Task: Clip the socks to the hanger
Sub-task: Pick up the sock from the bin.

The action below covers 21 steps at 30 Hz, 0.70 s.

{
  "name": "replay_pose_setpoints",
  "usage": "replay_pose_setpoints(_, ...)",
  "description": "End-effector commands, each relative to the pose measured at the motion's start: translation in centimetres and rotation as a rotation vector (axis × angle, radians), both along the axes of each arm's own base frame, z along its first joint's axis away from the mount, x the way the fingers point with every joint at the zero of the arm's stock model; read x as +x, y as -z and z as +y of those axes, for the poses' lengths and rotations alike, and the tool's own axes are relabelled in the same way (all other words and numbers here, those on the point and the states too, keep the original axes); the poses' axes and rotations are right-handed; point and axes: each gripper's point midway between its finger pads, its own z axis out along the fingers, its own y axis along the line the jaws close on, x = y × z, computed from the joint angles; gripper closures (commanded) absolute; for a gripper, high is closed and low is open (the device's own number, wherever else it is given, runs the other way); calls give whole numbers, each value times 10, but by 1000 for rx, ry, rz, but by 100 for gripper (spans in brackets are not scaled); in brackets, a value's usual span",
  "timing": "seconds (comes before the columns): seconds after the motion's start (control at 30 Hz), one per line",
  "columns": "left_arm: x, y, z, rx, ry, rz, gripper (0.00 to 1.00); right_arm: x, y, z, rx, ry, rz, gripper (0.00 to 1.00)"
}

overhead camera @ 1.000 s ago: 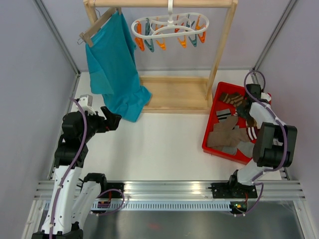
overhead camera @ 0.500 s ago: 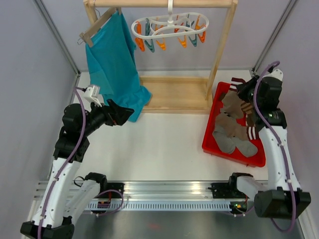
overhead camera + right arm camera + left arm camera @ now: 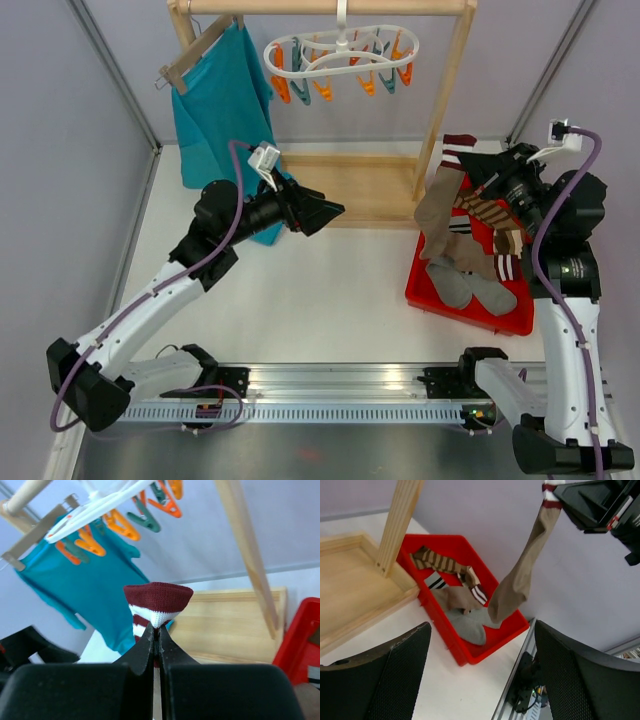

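Observation:
My right gripper (image 3: 472, 168) is shut on a taupe sock (image 3: 438, 205) by its maroon-and-white striped cuff (image 3: 157, 597). The sock hangs limp over the left edge of the red tray (image 3: 415, 290). In the right wrist view the gripper (image 3: 156, 632) has its jaws pressed together on the cuff. Several more socks (image 3: 470, 270) lie in the tray. The white hanger (image 3: 340, 50) with orange and teal clips hangs from the rack's top bar, above and left of the held sock; it also shows in the right wrist view (image 3: 100, 507). My left gripper (image 3: 330, 213) is open and empty, facing the tray (image 3: 465, 655) and the hanging sock (image 3: 520, 575).
A teal shirt (image 3: 225, 130) on a wooden hanger hangs at the rack's left end. The wooden rack has a base board (image 3: 350, 190) and a right post (image 3: 445, 100) close to the held sock. Grey walls enclose the table.
My right gripper has lifted the taupe sock out of the tray, up and to the left. My left arm has reached forward and right, from the table's left side to the middle.

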Motion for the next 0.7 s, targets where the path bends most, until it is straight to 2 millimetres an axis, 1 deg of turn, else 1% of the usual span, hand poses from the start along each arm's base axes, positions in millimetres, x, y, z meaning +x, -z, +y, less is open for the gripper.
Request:
replay_pose_setpoints(0.0, -9, -80, -14, -174, 67, -182, 13, -21, -36, 20, 30, -107, -98, 100)
replay_pose_setpoints(0.07, -13, -89, -22, -184, 102, -204, 16, -24, -40, 26, 50, -140, -104, 100)
replay_pose_setpoints(0.1, -10, -86, -29, -175, 116, -199, 17, -26, -40, 31, 59, -160, -105, 100)
replay_pose_setpoints(0.13, -12, -92, -32, -182, 125, -213, 19, -27, -42, 38, 67, -189, -115, 100)
replay_pose_setpoints(0.17, -16, -93, -36, -183, 148, -219, 20, -27, -41, 42, 74, -202, -110, 100)
replay_pose_setpoints(0.2, -15, -95, -42, -185, 158, -220, 23, -29, -41, 49, 81, -227, -112, 100)
replay_pose_setpoints(0.27, -16, -94, -50, -180, 178, -218, 25, -25, -39, 55, 86, -235, -105, 100)
replay_pose_setpoints(0.3, -14, -94, -55, -177, 182, -219, 26, -27, -38, 64, 87, -264, -104, 100)
replay_pose_setpoints(0.33, -14, -93, -58, -173, 184, -220, 26, -27, -38, 68, 87, -271, -103, 100)
replay_pose_setpoints(0.37, -14, -93, -62, -168, 185, -229, 26, -27, -38, 76, 90, -289, -97, 100)
replay_pose_setpoints(0.5, -10, -95, -71, -169, 189, -241, 31, -28, -38, 98, 92, -325, -94, 100)
replay_pose_setpoints(0.53, -7, -95, -73, -169, 181, -242, 31, -24, -35, 102, 82, -326, -86, 100)
replay_pose_setpoints(0.57, -7, -95, -75, -166, 181, -247, 33, -27, -34, 111, 82, -350, -81, 100)
replay_pose_setpoints(0.6, -7, -99, -75, -169, 179, -256, 36, -25, -33, 113, 81, -336, -79, 100)
replay_pose_setpoints(0.63, -6, -100, -75, -168, 169, -257, 37, -22, -31, 116, 75, -329, -75, 100)
replay_pose_setpoints(0.67, -4, -98, -76, -159, 164, -258, 37, -25, -30, 124, 72, -348, -73, 100)
